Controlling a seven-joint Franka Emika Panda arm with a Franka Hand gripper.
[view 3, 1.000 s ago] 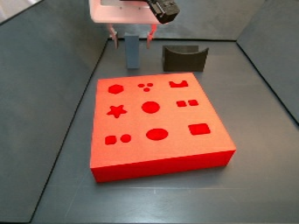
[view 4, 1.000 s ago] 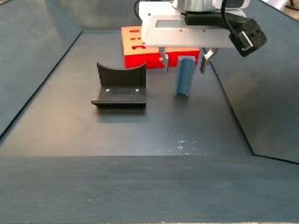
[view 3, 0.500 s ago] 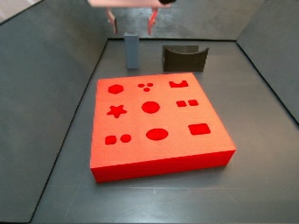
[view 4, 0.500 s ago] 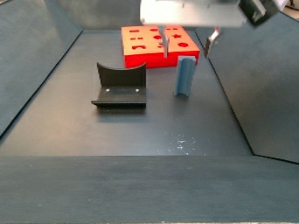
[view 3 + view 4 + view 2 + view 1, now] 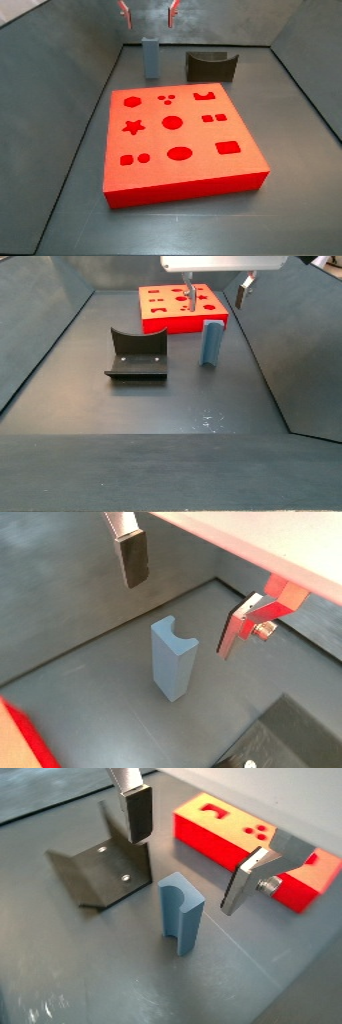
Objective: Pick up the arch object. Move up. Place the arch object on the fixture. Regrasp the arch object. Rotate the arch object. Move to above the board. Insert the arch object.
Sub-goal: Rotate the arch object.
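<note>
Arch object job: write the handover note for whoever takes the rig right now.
Gripper: open, empty, high above the arch object.
Arch object: standing upright on the floor, beside the fixture, touching neither it nor the board.
Fixture: empty. Board: its notched arch hole is unfilled.
Done: nothing that shows.
Left: pick up, place on the fixture, regrasp, rotate, move over the board, insert.

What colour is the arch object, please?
Slate grey-blue; the arch object shows best in a wrist view, standing below the open gripper.
</note>
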